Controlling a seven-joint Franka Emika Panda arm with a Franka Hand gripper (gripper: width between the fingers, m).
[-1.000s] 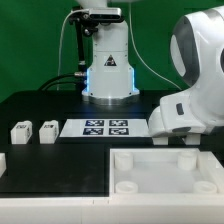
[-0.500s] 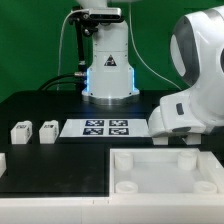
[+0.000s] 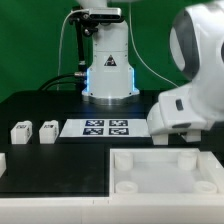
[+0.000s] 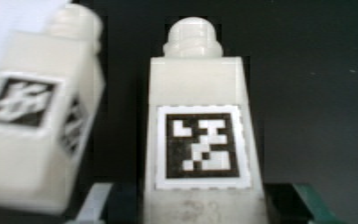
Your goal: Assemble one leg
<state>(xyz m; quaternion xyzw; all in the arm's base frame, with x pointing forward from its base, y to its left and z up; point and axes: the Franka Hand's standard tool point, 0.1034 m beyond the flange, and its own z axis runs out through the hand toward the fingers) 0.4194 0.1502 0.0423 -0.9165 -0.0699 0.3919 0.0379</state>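
Note:
In the wrist view a white leg with a black-and-white tag on its face and a small knob at its far end lies between my fingers. My gripper is closed on the leg and holds it. A second tagged leg lies close beside the first. In the exterior view the arm's white wrist hides the gripper and both of these legs. Two more legs stand on the black table at the exterior view's left.
The large white tray-shaped panel with corner holes lies at the front. The marker board lies in the middle of the table. The robot base stands behind it. A white part shows at the left edge.
The arm has risen slightly. The parts on the table have not moved.

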